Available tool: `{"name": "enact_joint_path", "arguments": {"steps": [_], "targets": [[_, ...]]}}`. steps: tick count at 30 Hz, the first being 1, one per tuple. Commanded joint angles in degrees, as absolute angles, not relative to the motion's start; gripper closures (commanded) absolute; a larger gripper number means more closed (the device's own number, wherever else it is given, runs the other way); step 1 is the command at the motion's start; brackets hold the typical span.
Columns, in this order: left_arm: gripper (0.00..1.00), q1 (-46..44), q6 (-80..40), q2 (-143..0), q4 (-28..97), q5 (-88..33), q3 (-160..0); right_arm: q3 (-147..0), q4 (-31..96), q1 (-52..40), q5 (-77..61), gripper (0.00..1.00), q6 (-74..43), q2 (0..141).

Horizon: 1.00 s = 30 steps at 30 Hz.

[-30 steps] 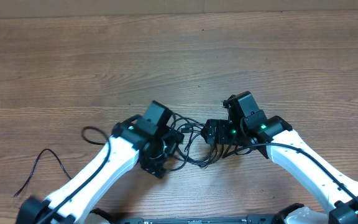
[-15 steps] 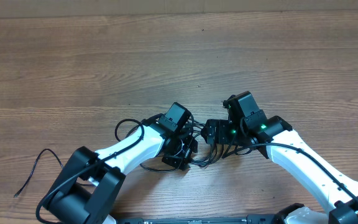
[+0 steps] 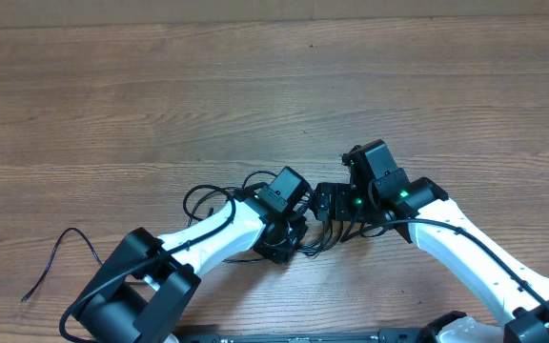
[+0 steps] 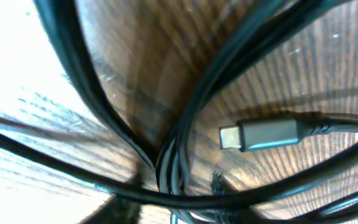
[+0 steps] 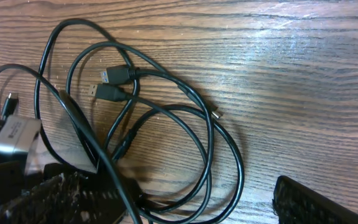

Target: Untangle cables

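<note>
Overhead, left-wrist and right-wrist views of two arms meeting over a tangle on a wooden worktop (image 3: pixel 255 86). The left arm (image 3: pixel 208 238) reaches up from the lower left edge, elbow low and forearm angled to the right. Its left hand (image 3: pixel 289 233) points down into the knot of black cables (image 3: pixel 310 229), which lies at the centre of the near half of the worktop, between the two hands. Whether this hand is wide, narrow or gripping cannot be told: the wrist housing hides it from above. Its own camera shows only crossing cords at close range and a silver-tipped plug (image 4: pixel 266 134) lying flat on the wood. The right arm (image 3: pixel 465 248) enters from the lower right, with the right hand (image 3: pixel 332 214) just beside the left. Its finger pads (image 5: pixel 316 199) stand wide apart above looped cord. Two flat plugs (image 5: pixel 112 84) lie side by side within the loops. A loose thin strand (image 3: pixel 65 250) trails off to the far left.
</note>
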<state>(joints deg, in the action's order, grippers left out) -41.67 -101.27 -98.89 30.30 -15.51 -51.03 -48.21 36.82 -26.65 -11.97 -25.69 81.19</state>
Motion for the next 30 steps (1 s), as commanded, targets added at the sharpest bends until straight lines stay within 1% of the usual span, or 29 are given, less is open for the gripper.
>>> {"name": "enact_joint_path", "arguments": {"steps": [1,4,6,7,18,30], "targets": [[0.78,-41.4,-98.9,-100.3,30.1,-5.8,-50.4,-47.9,36.5,-26.7,-11.6,0.00,-25.9,81.2],[0.83,-41.4,-98.9,-100.3,30.2,-4.1,-50.4,-47.9,36.5,-26.7,-11.6,0.00,-25.9,81.2],[0.90,-41.3,-98.8,-100.3,30.2,-3.7,-50.4,-47.9,36.5,-26.7,-11.6,0.00,-25.9,81.2],[0.95,-41.1,-98.8,-100.3,30.3,-3.7,-50.4,-47.9,36.5,-26.7,-11.6,0.00,-25.9,81.2],[0.96,-34.7,-98.7,-100.3,38.9,-6.1,-50.4,-47.9,36.5,-26.7,-11.6,0.00,-25.9,81.2],[0.96,-33.6,-97.0,-100.2,39.9,-5.8,-50.5,-47.9,36.5,-26.7,-11.6,0.00,-25.9,81.2]]}}
